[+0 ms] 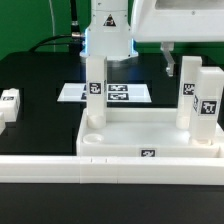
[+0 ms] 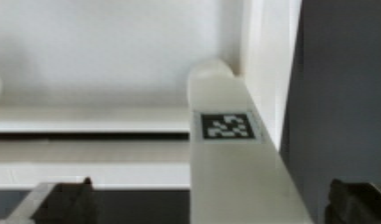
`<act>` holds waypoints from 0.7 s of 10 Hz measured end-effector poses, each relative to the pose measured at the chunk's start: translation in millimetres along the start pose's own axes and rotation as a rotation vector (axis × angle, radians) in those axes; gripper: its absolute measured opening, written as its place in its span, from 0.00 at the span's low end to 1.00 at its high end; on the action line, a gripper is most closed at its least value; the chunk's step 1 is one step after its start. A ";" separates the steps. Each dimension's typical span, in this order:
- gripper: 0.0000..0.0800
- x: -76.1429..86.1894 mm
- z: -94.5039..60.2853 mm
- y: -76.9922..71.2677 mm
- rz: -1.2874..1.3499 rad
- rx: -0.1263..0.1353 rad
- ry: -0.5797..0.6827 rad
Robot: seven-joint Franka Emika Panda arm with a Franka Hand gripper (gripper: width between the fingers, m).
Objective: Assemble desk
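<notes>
White plastic parts are spread over a black table (image 1: pixel 40 70), and the desk top (image 1: pixel 140 128), a shallow tray with a raised rim, is found just below the middle of the exterior view, reaching toward four o'clock. One upright leg (image 1: pixel 95 100) is seen at the tray's ten o'clock corner. Two more are stood along its three o'clock edge: the rear leg (image 1: pixel 189 92) and the front leg (image 1: pixel 209 105), close beside each other, each marked with black-and-white tags. Whether any of these three is fastened in cannot be told. A loose leg (image 1: pixel 9 101) is laid on its side on the table at nine o'clock, well apart from the tray. The marker board (image 1: pixel 118 92) lies flat at the centre of the view, just behind the tray, and the robot base (image 1: pixel 107 25) is placed beyond it at twelve o'clock. A long rail (image 1: pixel 60 167) is stretched across the front at six o'clock, touching the tray's near rim. The arm (image 1: pixel 185 22) is hung at one o'clock, above the right-hand pair of legs. In the wrist view the gripper (image 2: pixel 208 203) is shown spread wide with nothing held: a tagged leg (image 2: pixel 235 160) passes between its dark fingers (image 2: pixel 62 203), and a clear gap is left on either side. Which of the legs this is cannot be told.
</notes>
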State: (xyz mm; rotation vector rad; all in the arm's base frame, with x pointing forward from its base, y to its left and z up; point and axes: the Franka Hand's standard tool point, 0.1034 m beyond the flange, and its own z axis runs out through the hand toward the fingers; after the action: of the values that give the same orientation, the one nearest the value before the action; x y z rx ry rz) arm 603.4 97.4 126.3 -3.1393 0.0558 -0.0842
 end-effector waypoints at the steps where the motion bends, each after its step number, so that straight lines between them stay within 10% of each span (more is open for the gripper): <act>1: 0.81 0.2 0.4 -0.7 0.001 -0.009 -0.097; 7: 0.81 10.8 7.3 -14.7 -0.011 -0.013 -0.095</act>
State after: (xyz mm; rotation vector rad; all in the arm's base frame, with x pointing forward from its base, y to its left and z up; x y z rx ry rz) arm 615.1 111.7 119.6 -3.1516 0.0398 0.0650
